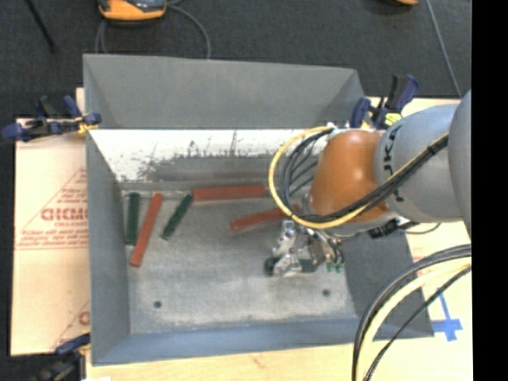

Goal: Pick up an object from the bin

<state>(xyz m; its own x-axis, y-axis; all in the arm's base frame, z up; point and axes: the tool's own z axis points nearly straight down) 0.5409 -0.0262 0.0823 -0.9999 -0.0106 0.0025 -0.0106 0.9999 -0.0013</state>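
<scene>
Nearest item: red stick (255, 221), flat on the floor of the bin (107, 236), right of centre. Its long axis runs roughly 9-to-3 o'clock, the 3 o'clock end tipped toward 2. It is slim, straight and plain red. The gripper (298, 259) sits low at the stick's 5 o'clock. The arm (429, 165) enters from 3 o'clock, orange cover (349, 173) uppermost. Gripper apart or together: cannot tell.

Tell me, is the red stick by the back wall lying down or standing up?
Lying down: the red stick stretches flat along the bin floor.

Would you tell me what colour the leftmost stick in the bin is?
The leftmost stick is dark green, shown best in the camera view.
</scene>
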